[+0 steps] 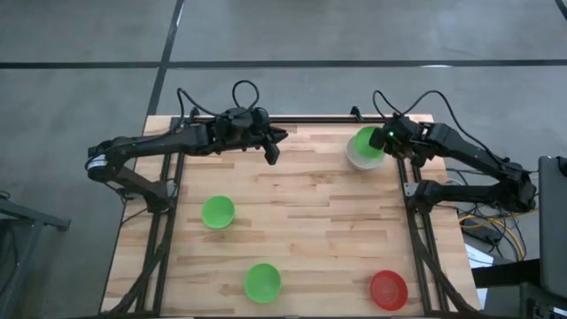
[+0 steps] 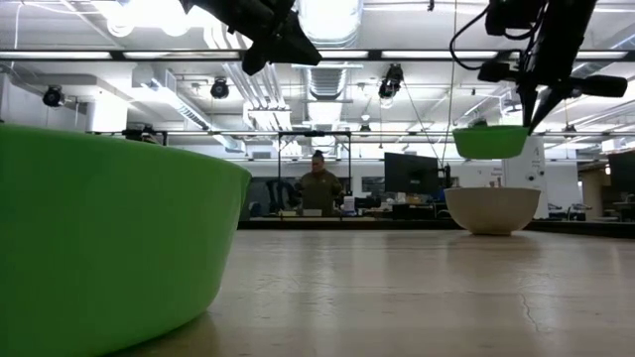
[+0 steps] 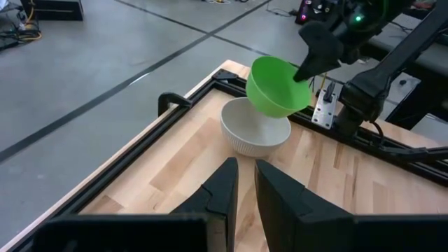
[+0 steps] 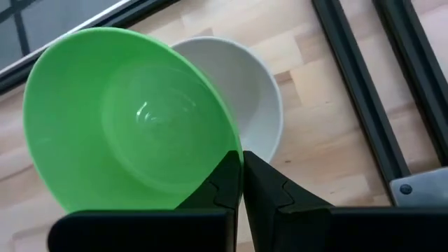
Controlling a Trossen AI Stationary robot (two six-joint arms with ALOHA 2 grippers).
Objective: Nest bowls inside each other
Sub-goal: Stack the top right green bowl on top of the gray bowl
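My right gripper is shut on a green bowl and holds it just above the pale white bowl, which stands on its base at the table's far right. Two more green bowls stand on the table's left half toward the near edge. A red bowl stands at the near right. My left gripper hangs high over the far middle of the table, pointing toward the white bowl, its fingers a narrow gap apart with nothing between them. My right gripper pinches the green bowl's rim on the side toward the table's right edge, one finger inside the bowl and one outside. The fingers slant down from above. The bowl hangs mouth up, slightly tilted, clear of the white bowl below it.
A black rail runs along the table's far edge, and another black rail with a metal bracket runs down the right side next to the white bowl. The nearest green bowl fills the low view's left. A person is in the room far behind the table.
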